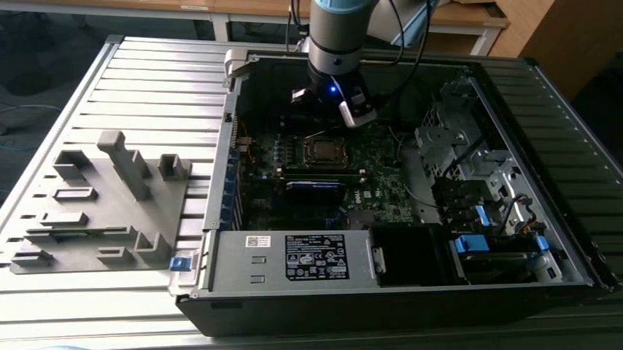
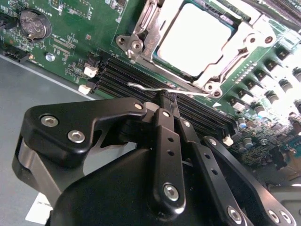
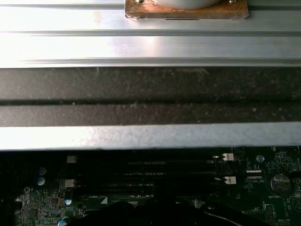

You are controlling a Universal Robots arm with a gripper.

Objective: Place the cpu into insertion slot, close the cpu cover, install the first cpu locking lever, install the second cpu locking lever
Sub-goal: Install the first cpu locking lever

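Note:
The cpu [image 2: 195,37] lies in its socket on the green motherboard, its silver top facing up. The cpu cover [image 2: 247,44], a silvery frame, lies flat around it. A thin wire locking lever [image 2: 141,86] stands out along the socket's side next to the memory slots, slightly raised. My gripper [image 2: 167,98] has its black fingers shut together, tips right at this wire; whether they pinch it is unclear. Another metal lever [image 2: 145,16] runs along an adjacent side of the socket. In the exterior view, the gripper [image 1: 331,109] hovers just behind the socket [image 1: 322,149] inside the open computer case.
Black memory slots [image 2: 136,77] and a coin battery [image 2: 34,23] lie near the socket. The case holds a power supply [image 1: 292,255] at the front and drive bays [image 1: 467,146] on the exterior view's right. A grey fixture block [image 1: 98,204] sits on the slatted table [image 1: 146,80].

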